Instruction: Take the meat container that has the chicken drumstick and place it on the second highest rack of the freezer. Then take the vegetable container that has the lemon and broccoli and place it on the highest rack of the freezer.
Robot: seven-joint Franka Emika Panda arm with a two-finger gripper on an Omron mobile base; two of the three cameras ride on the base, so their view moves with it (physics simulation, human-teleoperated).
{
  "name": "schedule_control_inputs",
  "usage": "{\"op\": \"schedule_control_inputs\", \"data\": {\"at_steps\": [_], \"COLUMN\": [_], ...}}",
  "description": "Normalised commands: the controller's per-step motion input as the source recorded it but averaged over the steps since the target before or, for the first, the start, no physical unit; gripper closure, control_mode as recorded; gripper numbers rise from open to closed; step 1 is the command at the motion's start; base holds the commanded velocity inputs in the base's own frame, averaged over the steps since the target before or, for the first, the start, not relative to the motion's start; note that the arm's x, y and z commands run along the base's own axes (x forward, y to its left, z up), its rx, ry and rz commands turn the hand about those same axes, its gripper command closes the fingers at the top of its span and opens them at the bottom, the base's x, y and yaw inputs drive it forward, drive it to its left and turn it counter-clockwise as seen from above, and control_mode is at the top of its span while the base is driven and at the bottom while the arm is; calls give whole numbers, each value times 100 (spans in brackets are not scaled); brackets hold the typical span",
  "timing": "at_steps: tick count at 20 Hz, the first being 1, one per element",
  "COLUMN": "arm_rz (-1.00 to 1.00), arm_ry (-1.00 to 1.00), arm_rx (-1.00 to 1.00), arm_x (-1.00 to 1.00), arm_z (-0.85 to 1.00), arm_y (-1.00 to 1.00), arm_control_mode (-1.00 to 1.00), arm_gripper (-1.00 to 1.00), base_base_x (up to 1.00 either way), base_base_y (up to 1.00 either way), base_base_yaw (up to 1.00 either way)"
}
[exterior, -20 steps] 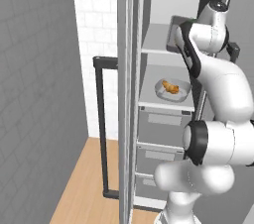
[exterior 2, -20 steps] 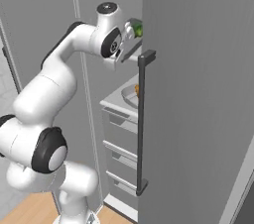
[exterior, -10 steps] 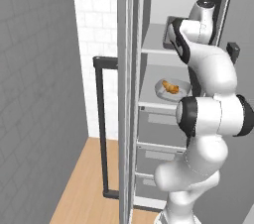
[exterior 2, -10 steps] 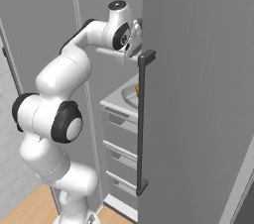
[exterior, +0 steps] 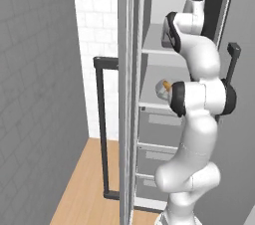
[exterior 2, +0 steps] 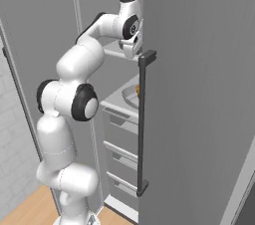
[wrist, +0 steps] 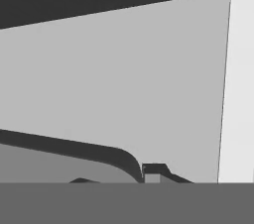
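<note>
Freezer (exterior: 149,119): tall cabinet, centre of the left base view, door swung open, drawers below and two racks above. Robot arm (exterior: 196,119): white, rises from lower right of that view and reaches up into the cabinet, wrist at the upper rack. Upper rack (exterior: 155,45): highest shelf, upper centre; the wrist sits at its level. Second rack (exterior 2: 117,100): middle of the right base view, partly behind the door edge; it carries the meat container (exterior: 163,88), seen as a pale dish with an orange-brown piece, part of it behind the door edge, so the first half of the task appears done. Vegetable container (wrist: 99,161): judged to be the dark-rimmed grey tray at the lower left of the hand view, contents cut off, lemon and broccoli not made out. Tool (exterior 2: 132,50): at the upper rack's edge beside the door handle (exterior 2: 144,119); jaws pressed nearly together, apparently pinching the tray's rim, though the contact is hidden. Remaining: setting the tray down on the highest rack and letting go.
</note>
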Motion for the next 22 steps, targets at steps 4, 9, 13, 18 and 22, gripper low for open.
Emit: {"op": "schedule_control_inputs", "data": {"at_steps": [4,9,13,18,22], "arm_rz": [0,0,0,0,0], "arm_ry": [1,0,0,-14,-22], "arm_rx": [4,5,0,-2,-7], "arm_x": [56,56,48,9,-8], "arm_z": [-34,-53,-56,-69,-68], "arm_y": [-20,-11,0,7,38], "arm_control_mode": [-100,-100,-100,-100,-100], "arm_gripper": [100,-100,-100,-100,-100], "base_base_x": [0,0,0,0,0], "base_base_y": [0,0,0,0,0], "base_base_yaw": [0,0,0,0,0]}}
